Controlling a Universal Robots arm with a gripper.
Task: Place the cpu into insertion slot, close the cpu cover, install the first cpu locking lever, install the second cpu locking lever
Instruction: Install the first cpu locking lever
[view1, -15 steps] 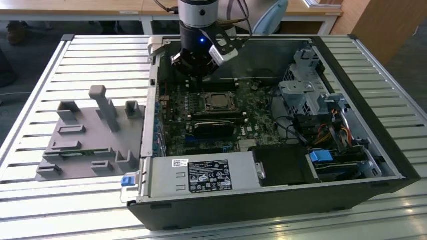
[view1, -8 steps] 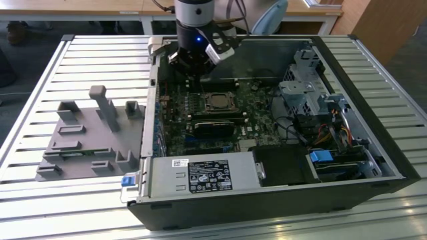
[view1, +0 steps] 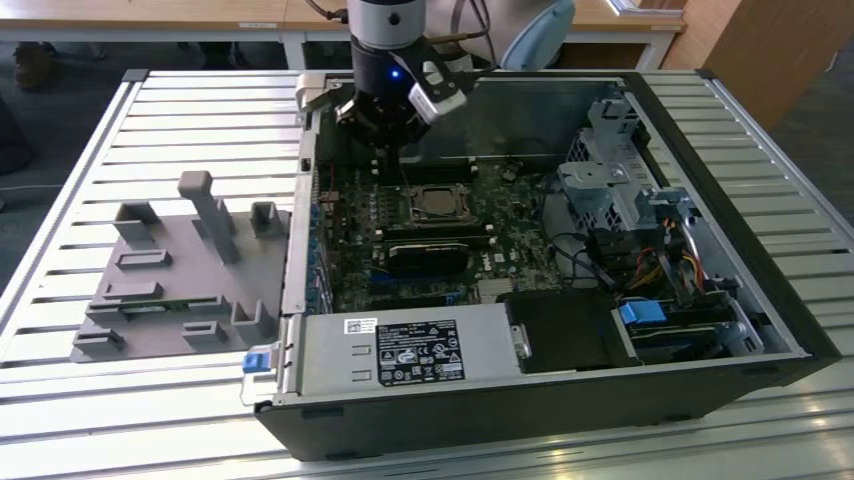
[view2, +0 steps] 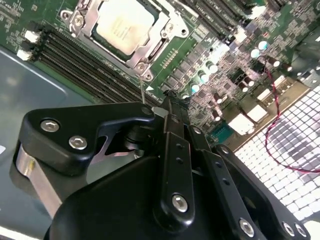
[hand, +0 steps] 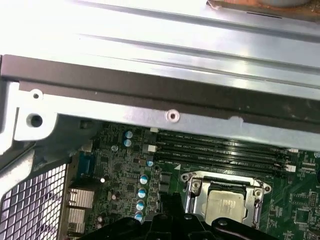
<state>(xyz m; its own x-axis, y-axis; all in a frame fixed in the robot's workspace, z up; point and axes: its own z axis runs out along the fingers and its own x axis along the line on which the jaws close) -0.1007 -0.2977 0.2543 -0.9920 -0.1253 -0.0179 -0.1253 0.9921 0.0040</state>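
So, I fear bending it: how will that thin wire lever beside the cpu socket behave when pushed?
The locking lever looks like thin wire, so probably springy and apt to flex sideways. Its smooth metal may slip off a pushing surface. It seems anchored by the cpu cover, so likely pivots rather than slides.

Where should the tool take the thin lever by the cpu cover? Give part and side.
Probably the free end of the locking lever, a thin rod sticking out from the corner of the cpu cover. Come from above the board, where it stands clear; memory slots crowd its base.
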